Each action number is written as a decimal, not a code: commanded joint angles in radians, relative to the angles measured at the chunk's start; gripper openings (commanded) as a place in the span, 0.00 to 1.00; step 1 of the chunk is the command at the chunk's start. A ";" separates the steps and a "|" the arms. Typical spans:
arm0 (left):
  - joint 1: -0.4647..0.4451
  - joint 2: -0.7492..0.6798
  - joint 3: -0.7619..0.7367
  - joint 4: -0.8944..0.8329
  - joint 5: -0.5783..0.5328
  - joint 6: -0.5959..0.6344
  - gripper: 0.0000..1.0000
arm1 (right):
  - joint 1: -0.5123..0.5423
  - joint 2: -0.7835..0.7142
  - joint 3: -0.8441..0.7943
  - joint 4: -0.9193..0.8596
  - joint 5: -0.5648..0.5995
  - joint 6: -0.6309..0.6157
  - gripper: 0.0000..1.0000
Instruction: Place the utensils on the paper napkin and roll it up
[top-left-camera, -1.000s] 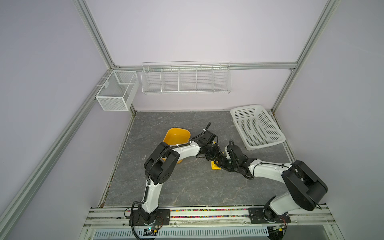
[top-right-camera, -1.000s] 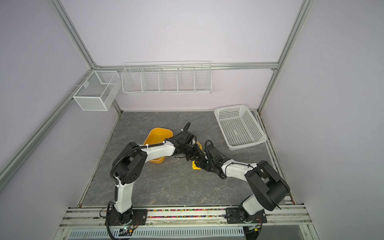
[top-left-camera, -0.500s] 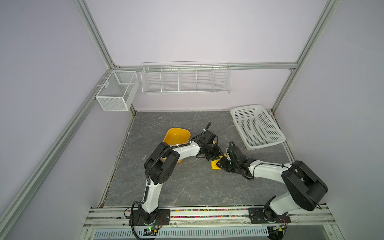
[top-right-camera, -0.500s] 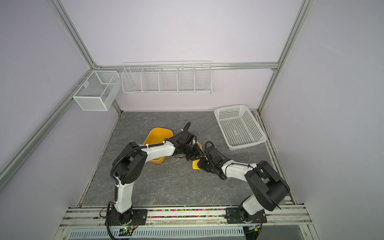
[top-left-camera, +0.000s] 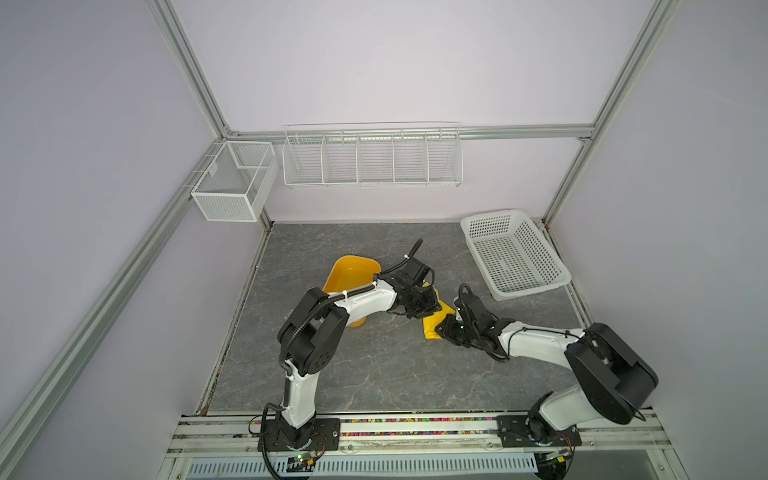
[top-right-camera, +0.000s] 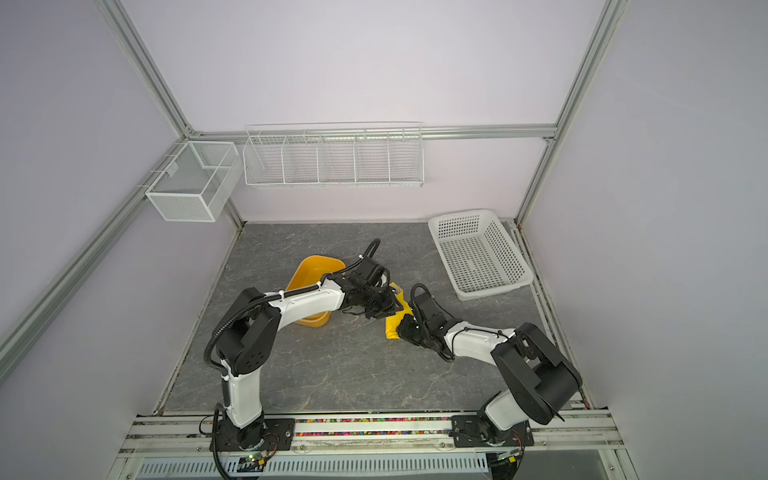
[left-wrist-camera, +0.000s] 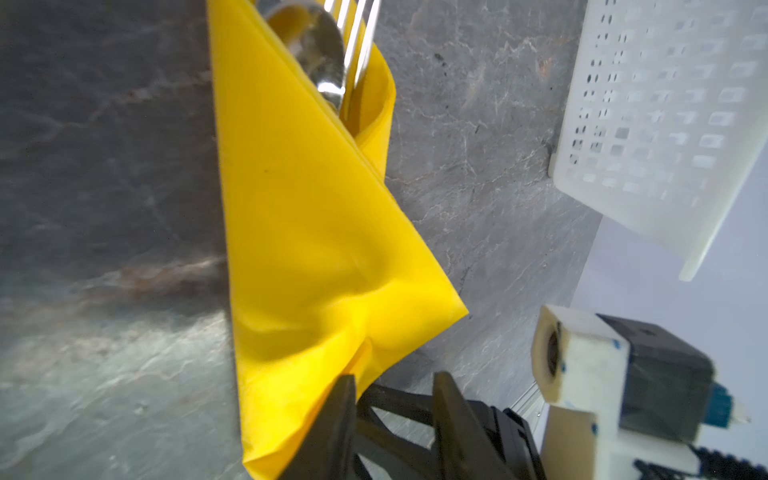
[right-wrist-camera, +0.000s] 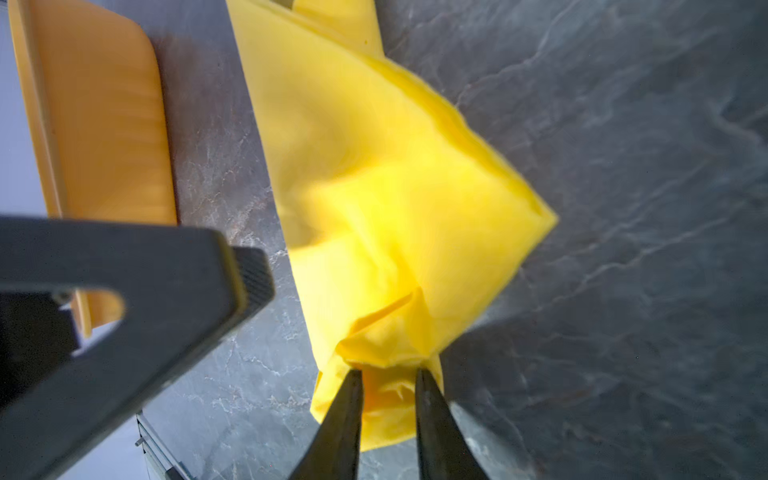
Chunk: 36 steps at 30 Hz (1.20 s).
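Pinching a bunched end of the thin bright yellow paper napkin (right-wrist-camera: 395, 187), the right gripper (right-wrist-camera: 388, 374) has its two dark fingers closed on the crumpled paper, which fills the narrow gap between them. The napkin lies on the grey marbled tabletop (top-left-camera: 374, 365), folded over into a long wrapped shape, between the two grippers in both top views (top-left-camera: 434, 328) (top-right-camera: 392, 328).

At its far end the slim shiny silver metal utensils (left-wrist-camera: 324, 58) stick out of the fold: a rounded spoon bowl and, just beside it, fork tines, with the handles hidden inside the paper.

The left gripper (left-wrist-camera: 395, 376) sits low over the same bundle, jaws a little apart, with a napkin edge reaching one fingertip. I cannot tell whether it actually grips the paper.

A rigid orange-yellow plastic tub (top-left-camera: 353, 270) stands beside the napkin, partly hidden under the left arm. A white perforated plastic basket (top-left-camera: 515, 253) sits apart by the back right corner.
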 joint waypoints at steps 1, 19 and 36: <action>0.000 -0.002 -0.021 -0.036 -0.024 0.023 0.17 | 0.006 -0.015 -0.026 -0.017 0.015 0.026 0.26; -0.001 0.079 -0.049 0.004 0.023 0.000 0.03 | -0.001 -0.135 -0.027 -0.053 0.032 0.038 0.44; -0.003 0.078 -0.054 0.032 0.039 -0.011 0.03 | -0.060 -0.055 0.008 0.054 0.029 0.162 0.53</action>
